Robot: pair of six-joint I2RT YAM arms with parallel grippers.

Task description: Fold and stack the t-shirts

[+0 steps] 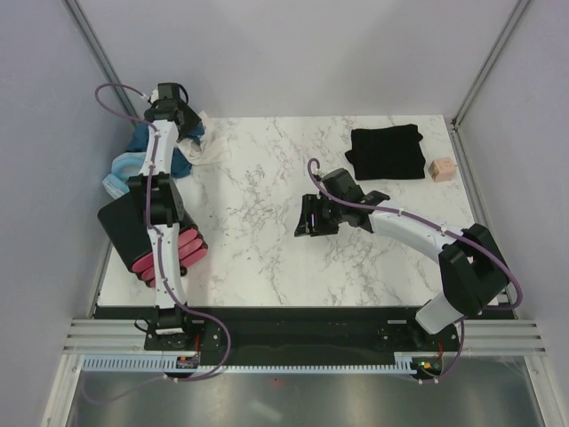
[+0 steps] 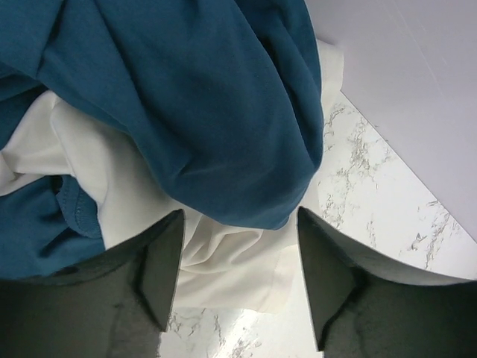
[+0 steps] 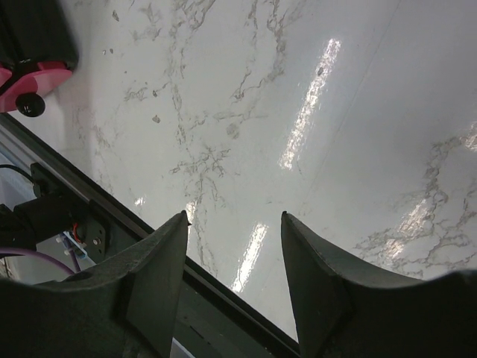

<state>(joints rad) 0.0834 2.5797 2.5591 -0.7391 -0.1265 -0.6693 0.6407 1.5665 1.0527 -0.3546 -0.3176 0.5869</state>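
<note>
**Left wrist view: spread jaws over a crumpled teal shirt**

Over at the far left corner of the table [image 1: 267,196], the teal-blue t-shirt [image 2: 209,112] sits in a loose heap, fold over fold, with a white cloth [image 2: 223,261] tangled under it. It looks soft, light and floppy to me. It will sag and trail wherever it is lifted, so I'd take it by a hem or shoulder edge rather than the bulk, and watch that the white cloth doesn't come along. The left gripper [image 2: 238,276] hangs right over the heap's edge with its jaws spread wide, pinching nothing. Whether its fingers brush the cloth I cannot tell. Further right, around mid-table, the right gripper [image 3: 231,276] hovers over bare marble, its jaws likewise spread and empty, well apart from any cloth. At the far right the black t-shirt [image 1: 385,151] lies folded into a flat square, with a small wooden block [image 1: 439,169] just beside it.
</note>
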